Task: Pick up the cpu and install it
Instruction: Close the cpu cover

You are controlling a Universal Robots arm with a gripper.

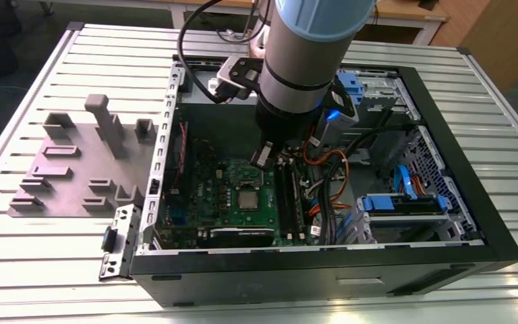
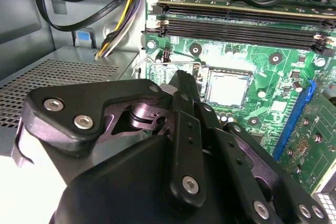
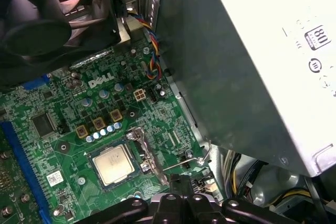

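DESK: What is the gripper (image 1: 264,156) doing?

PHOTOGRAPHER: It is hanging from the arm (image 1: 309,61) inside the open computer case (image 1: 488,233). Its fingers (image 2: 186,124) are pressing together and gripping nothing. It is hovering over the green motherboard (image 1: 210,202), near the chip but not touching it.

DESK: And where is the cpu (image 1: 245,198) sitting?

PHOTOGRAPHER: It is lying flat in its socket on the motherboard, silver top facing up. In the first wrist view a thin metal lever (image 3: 188,162) is sticking out just beside it, and the gray power supply box (image 3: 247,61) is rising along the board's edge. A black fan (image 3: 47,24) is looming over the far corner.

DESK: What else is showing around it?

PHOTOGRAPHER: In the second wrist view the long black memory slots (image 2: 236,24) are running past the socket. Outside, the case is resting on a slatted table (image 1: 52,263), and a gray fixture block (image 1: 70,172) is standing at the exterior view's left.
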